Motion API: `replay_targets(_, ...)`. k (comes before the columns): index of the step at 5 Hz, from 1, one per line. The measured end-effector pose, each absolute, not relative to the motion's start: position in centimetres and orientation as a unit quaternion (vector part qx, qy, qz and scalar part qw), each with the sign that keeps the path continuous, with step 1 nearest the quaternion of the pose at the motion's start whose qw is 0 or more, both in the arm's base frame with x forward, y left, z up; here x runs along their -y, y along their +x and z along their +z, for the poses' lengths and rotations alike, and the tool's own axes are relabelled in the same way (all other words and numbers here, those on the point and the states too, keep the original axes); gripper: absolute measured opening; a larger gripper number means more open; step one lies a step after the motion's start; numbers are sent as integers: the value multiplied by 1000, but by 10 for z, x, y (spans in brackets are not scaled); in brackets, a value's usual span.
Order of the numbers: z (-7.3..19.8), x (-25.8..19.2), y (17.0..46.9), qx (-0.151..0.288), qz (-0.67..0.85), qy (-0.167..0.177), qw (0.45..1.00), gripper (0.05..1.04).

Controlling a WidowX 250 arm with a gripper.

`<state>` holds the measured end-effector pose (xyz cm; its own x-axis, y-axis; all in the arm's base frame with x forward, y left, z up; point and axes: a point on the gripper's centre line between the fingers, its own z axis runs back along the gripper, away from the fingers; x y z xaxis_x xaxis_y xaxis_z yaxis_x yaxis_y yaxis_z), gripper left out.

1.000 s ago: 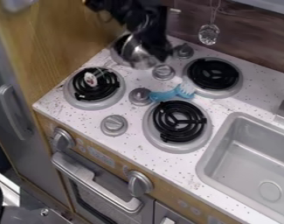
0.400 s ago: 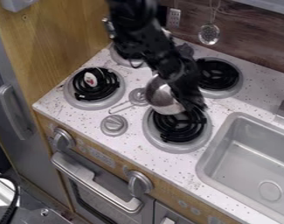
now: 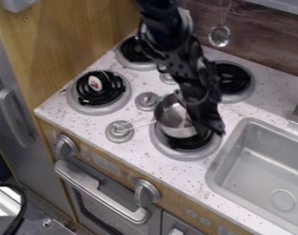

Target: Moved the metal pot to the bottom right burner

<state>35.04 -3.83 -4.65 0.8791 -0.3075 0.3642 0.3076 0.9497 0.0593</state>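
Claw (image 3: 209,127), black, one: tips pointing down, pinching the metal pot (image 3: 174,117) on the side nearest it, the exact grip partly hidden. Metal pot, one: silver, tilted, just left of the claw in the camera view, over the near right burner (image 3: 175,154); whether its base touches the coil cannot be told. Pot handle (image 3: 137,125), thin wire: extends leftward, away from the claw, across the top of the front stove knob (image 3: 119,134). Near right burner, black coil in a grey ring: below the claw and pot, partly covered by both. Arm (image 3: 169,43), black: slants up and left from the claw to the top edge. Far right burner (image 3: 240,79): beyond the claw, partly behind the arm. Far left burner (image 3: 136,49): up and left of the claw. Near left burner (image 3: 101,98): well to the left of the claw, a small white-and-red piece (image 3: 95,83) on its coil. Sink (image 3: 261,170), grey: right of the claw and nearer the camera. Slotted spoon (image 3: 219,36): hanging at the back wall, beyond the claw.
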Motion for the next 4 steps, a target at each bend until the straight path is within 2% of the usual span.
replay_targets(1,-56,37,343,160,-173,11,972,90)
replay_targets(2,-58,42,340,157,-186,2,970,249)
replay_targets(3,-57,50,336,136,-196,-13,971,519)
replay_targets(4,-24,61,345,140,-191,-46,970,827)
